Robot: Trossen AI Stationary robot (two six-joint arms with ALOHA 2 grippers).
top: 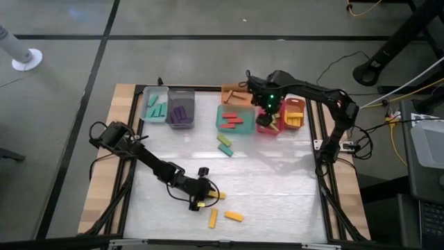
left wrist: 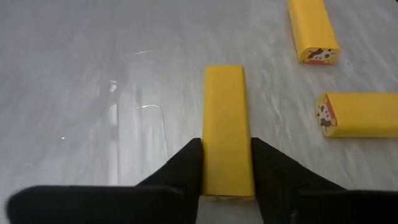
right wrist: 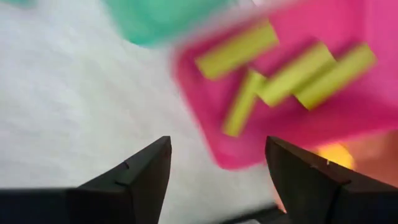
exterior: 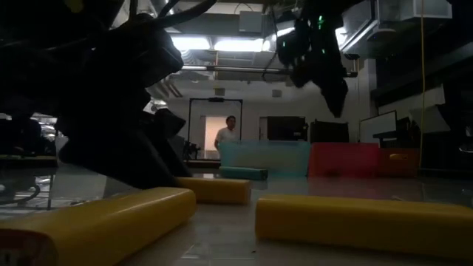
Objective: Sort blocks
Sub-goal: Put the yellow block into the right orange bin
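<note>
The work surface is a pale, glossy table top [top: 277, 187] inside a wooden frame, with coloured plastic bins along its far edge and a lit room behind it.

The left gripper [left wrist: 227, 177] is low at the near middle of the table. Its two dark fingers [left wrist: 186, 168] press on both long sides of a small flat yellow block [left wrist: 227, 127], so it is closed on this block, which seems to lie on the surface, not yet lifted. Two more yellow blocks [left wrist: 314, 28] lie just beside it, apart from it.

The right gripper [right wrist: 217, 171] hangs over the pink plastic bin [right wrist: 348, 118] with its fingers spread wide and nothing between them. Several olive green bars [right wrist: 298, 74] lie in that bin.

I think the main risk is in the lift. The fingers hold only the near end of the block, so the long free end could tip down or twist and the smooth block could slip out. A tilted block could also push the neighbours away. An olive green block and a teal one remain loose in the middle of the table, in the likely path to the bins, and a low carry could strike them.
</note>
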